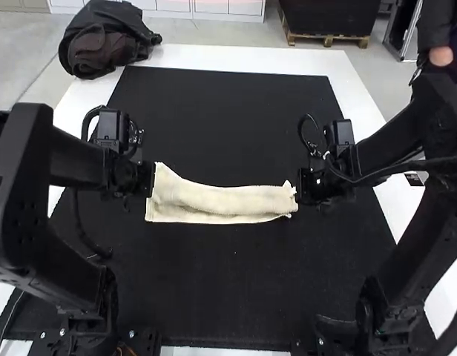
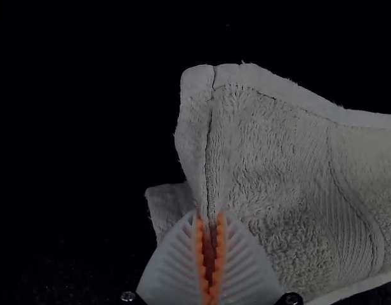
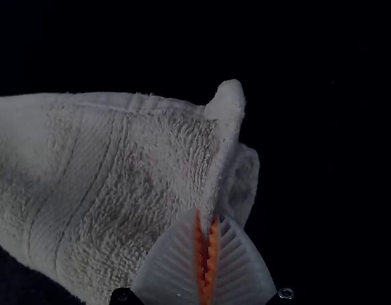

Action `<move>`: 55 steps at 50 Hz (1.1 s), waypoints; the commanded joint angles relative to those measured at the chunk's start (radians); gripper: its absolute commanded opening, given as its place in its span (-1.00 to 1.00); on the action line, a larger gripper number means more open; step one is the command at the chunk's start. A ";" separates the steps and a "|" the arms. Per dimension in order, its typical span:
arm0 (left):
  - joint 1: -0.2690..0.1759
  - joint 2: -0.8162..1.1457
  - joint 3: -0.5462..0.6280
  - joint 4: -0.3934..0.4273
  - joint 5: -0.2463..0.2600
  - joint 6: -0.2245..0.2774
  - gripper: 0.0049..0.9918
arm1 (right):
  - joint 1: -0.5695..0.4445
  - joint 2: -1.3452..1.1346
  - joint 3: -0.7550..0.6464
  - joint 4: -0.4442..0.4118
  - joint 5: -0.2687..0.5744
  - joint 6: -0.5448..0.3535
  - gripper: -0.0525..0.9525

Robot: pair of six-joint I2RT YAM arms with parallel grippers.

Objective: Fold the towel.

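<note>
High view: nearest lies bare black mat [image 1: 236,289]; beyond it, the left gripper [image 1: 149,180] and right gripper [image 1: 301,187] face each other, with the cream towel [image 1: 221,204] stretched between as a rumpled strip. Each claw is clamped on its end of the towel, hem between the pads, a second layer peeking out. Farthest, a dark bundle [image 1: 102,46] sits at the white table's [image 1: 214,56] far left corner.

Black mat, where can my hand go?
The black mat is bare between the towel and the mat's far edge, also its near edge. It's crowded at the towel's ends, where the left end effector and right end effector grip.
</note>
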 commanded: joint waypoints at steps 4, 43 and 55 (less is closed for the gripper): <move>0.010 -0.019 -0.009 0.009 -0.027 -0.004 -0.40 | -0.011 -0.020 -0.004 0.019 0.008 0.010 -0.47; 0.012 -0.068 0.017 0.037 -0.108 0.016 0.95 | -0.007 0.029 0.061 0.016 0.006 -0.005 0.91; 0.014 -0.072 0.039 0.020 -0.108 0.009 0.95 | 0.000 0.079 0.074 0.021 0.011 -0.012 0.91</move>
